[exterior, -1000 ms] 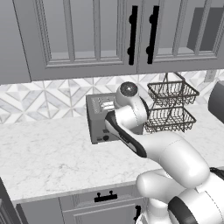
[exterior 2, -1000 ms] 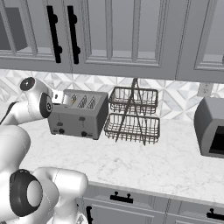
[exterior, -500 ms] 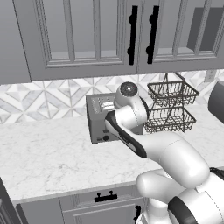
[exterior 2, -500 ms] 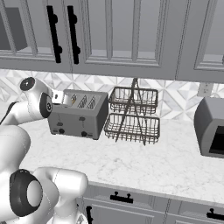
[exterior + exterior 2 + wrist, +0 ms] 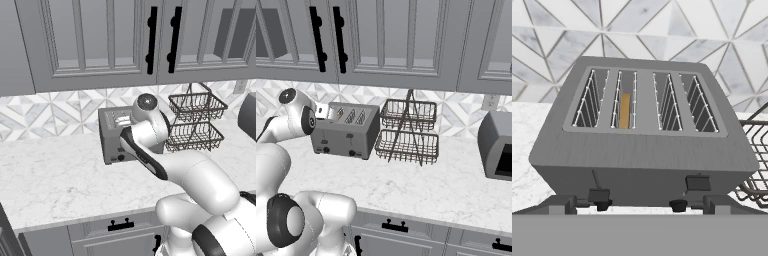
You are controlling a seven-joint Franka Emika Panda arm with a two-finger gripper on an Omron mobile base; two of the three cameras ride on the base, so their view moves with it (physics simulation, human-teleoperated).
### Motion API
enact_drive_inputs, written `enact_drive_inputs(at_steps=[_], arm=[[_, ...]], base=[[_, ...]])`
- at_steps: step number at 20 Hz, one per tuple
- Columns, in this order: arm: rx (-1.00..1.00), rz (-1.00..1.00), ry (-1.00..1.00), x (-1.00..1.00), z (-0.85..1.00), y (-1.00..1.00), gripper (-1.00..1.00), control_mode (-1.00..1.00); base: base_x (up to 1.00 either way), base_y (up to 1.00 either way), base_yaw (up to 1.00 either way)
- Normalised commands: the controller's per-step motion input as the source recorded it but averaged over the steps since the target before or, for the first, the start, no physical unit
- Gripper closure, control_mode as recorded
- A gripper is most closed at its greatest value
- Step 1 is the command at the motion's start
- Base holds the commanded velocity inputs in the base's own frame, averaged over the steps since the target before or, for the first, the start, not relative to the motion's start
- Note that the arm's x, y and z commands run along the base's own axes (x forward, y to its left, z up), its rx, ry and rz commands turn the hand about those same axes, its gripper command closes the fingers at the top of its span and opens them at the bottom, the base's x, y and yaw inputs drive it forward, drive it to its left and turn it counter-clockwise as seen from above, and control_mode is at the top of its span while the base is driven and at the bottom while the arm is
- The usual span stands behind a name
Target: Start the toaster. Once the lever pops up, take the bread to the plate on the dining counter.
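From the hand camera, the toaster (image 5: 644, 145) sits directly ahead and slightly below, its four slots running left to right across the top. The second slot from the left holds the bread (image 5: 625, 111), seen edge-on as a golden-orange strip standing upright and sunk down inside the wire guides; the other three slots show just bare wire. On the front face nearest the hand, the left lever (image 5: 598, 195) sits low, close to the bottom edge, while the right lever (image 5: 698, 183) sits a little higher. A black knob (image 5: 678, 204) shows just below and left of the right lever. To the right of the toaster, the edge of a wire basket rack (image 5: 754, 175) comes in, standing just beside the toaster on the marble counter (image 5: 527, 150). Behind it all runs a tiled backsplash (image 5: 662, 20) in grey and white triangles.

In the right base view the gripper (image 5: 322, 111) hovers just above the toaster's left end, apart from it. Its jaws stand wide apart and hold nothing.
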Motion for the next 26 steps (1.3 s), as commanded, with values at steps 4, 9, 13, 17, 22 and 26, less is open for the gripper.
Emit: enact_drive_inputs(at_steps=[4, 9, 13, 17, 22, 26], arm=[[0.0, 0.0, 0.0, 0.0, 0.0, 0.0, -1.0, -1.0], [0.0, 0.0, 0.0, 0.0, 0.0, 0.0, -1.0, -1.0], [0.0, 0.0, 0.0, 0.0, 0.0, 0.0, -1.0, -1.0], [0.0, 0.0, 0.0, 0.0, 0.0, 0.0, -1.0, -1.0], [0.0, 0.0, 0.0, 0.0, 0.0, 0.0, -1.0, -1.0], [0.0, 0.0, 0.0, 0.0, 0.0, 0.0, -1.0, -1.0]], base=[[0.0, 0.0, 0.0], [0.0, 0.0, 0.0], [0.0, 0.0, 0.0], [0.0, 0.0, 0.0], [0.0, 0.0, 0.0], [0.0, 0.0, 0.0]])
